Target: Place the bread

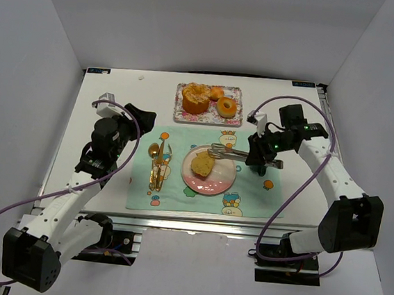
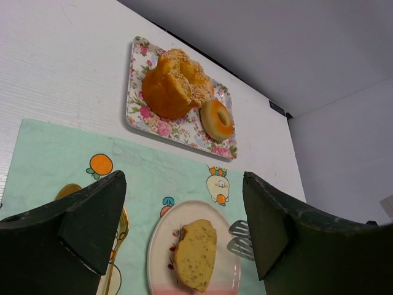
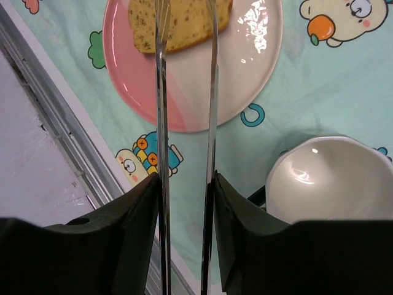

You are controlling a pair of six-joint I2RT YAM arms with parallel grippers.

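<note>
Two thin metal arms of the tongs (image 3: 161, 123) run straight out from the right gripper (image 3: 184, 181). Its jaws are clamped partway along the tongs, and the tips reach over the bread (image 3: 184, 24). The bread lies on the pink plate (image 3: 245, 80), dead ahead of the jaws along the tongs' line. Its long axis runs across that line, so the tongs meet it broadside (the tips stand closer together than the chunk is long). Whether the tips touch the bread I cannot tell.

That arm is plainly the nearer. It reaches in from the right, low over the placemat (image 3: 276, 141), with a white bowl (image 3: 331, 178) just beside the wrist. The left gripper (image 2: 183, 184) hovers over the placemat's left side near the gold cutlery (image 1: 155, 164), jaws spread wide and holding nothing, facing the floral tray (image 2: 138, 104) at the far side of the surface.
</note>
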